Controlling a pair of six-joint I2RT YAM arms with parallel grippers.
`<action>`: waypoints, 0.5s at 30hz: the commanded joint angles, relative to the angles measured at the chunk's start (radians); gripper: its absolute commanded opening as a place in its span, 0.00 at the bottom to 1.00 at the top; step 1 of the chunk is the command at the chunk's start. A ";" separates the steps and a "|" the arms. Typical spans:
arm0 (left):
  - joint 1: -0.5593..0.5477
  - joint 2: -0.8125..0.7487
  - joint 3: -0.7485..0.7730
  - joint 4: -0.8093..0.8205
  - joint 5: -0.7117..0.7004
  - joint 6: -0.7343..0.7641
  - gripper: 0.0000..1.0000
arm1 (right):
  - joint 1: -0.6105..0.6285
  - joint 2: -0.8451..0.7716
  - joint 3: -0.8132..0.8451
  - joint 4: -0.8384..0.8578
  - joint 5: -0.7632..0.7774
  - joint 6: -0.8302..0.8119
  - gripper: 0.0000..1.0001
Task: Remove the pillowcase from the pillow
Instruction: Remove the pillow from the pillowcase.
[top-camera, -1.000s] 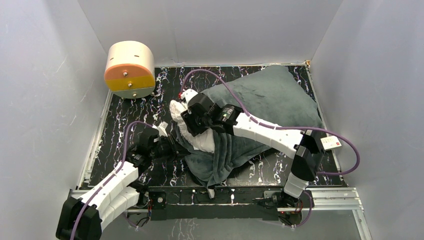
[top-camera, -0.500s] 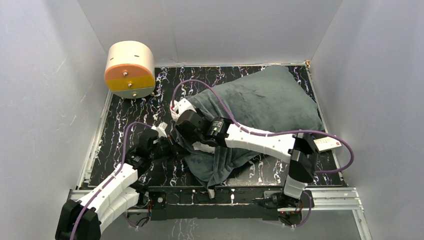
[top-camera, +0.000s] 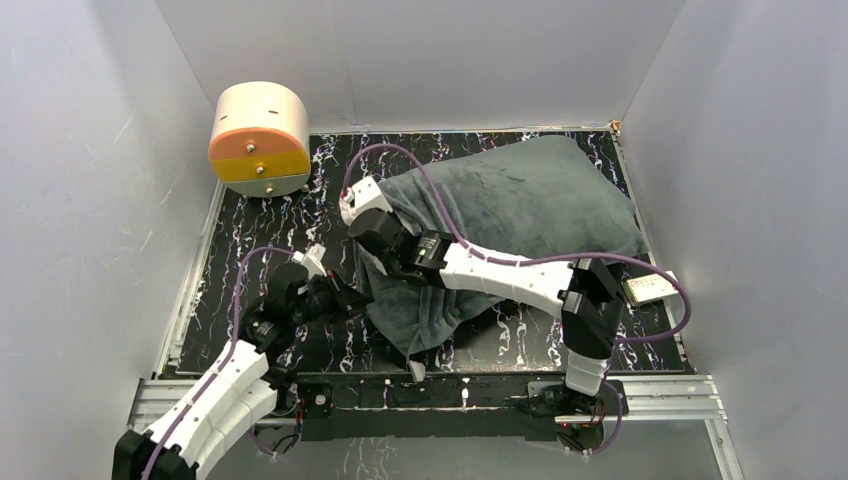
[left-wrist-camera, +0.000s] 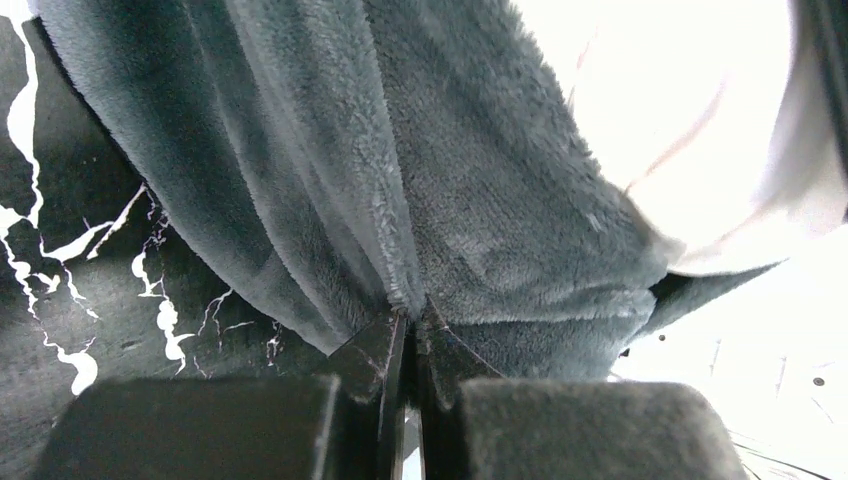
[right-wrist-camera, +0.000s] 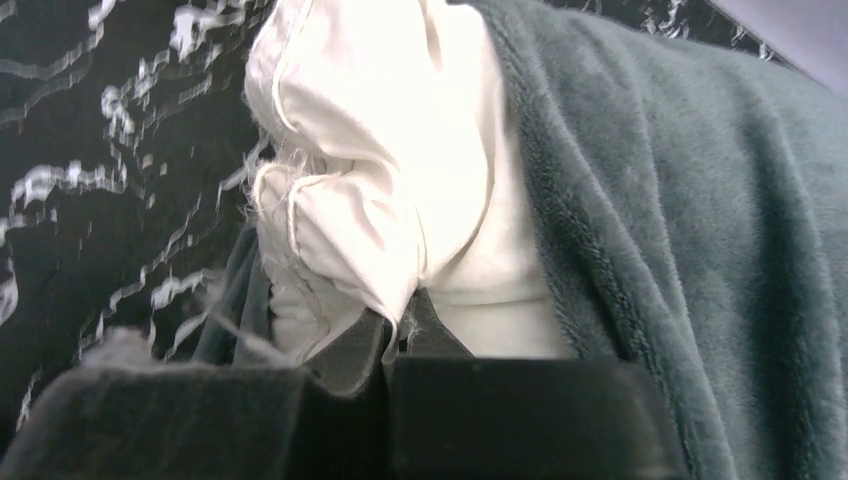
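Note:
The pillowcase (top-camera: 520, 200) lies grey-green side up across the right half of the table, bulging over the pillow inside it. Its open end faces left. My left gripper (top-camera: 345, 296) is shut on the pillowcase (left-wrist-camera: 480, 200) at that end, pinching a fold of the plush fabric between its fingertips (left-wrist-camera: 375, 345). My right gripper (top-camera: 372, 262) reaches into the opening and is shut on a white corner of the pillow (right-wrist-camera: 370, 170), with the pillowcase (right-wrist-camera: 690, 220) edge just to its right. In the top view the pillow is hidden under the right arm and the fabric.
A cream-and-orange cylinder (top-camera: 259, 139) stands at the back left corner. The black marbled table (top-camera: 260, 240) is walled in by white panels on three sides. The right arm's purple cable (top-camera: 420, 170) loops over the pillowcase. A metal rail (top-camera: 450, 385) runs along the near edge.
The right gripper moved toward the back into the pillowcase opening and closed on the pillow's corner. The white pillow seen a second ago is now covered in the top view. The left gripper kept its hold.

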 joint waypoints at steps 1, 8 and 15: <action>-0.005 -0.098 0.000 -0.139 0.081 0.010 0.00 | -0.112 -0.028 0.061 0.430 0.197 -0.090 0.00; -0.008 -0.275 0.017 -0.280 0.137 -0.013 0.00 | -0.125 0.065 0.069 0.685 0.289 -0.197 0.00; -0.008 -0.358 0.120 -0.489 0.096 0.035 0.00 | -0.145 0.085 0.065 0.610 0.201 -0.111 0.00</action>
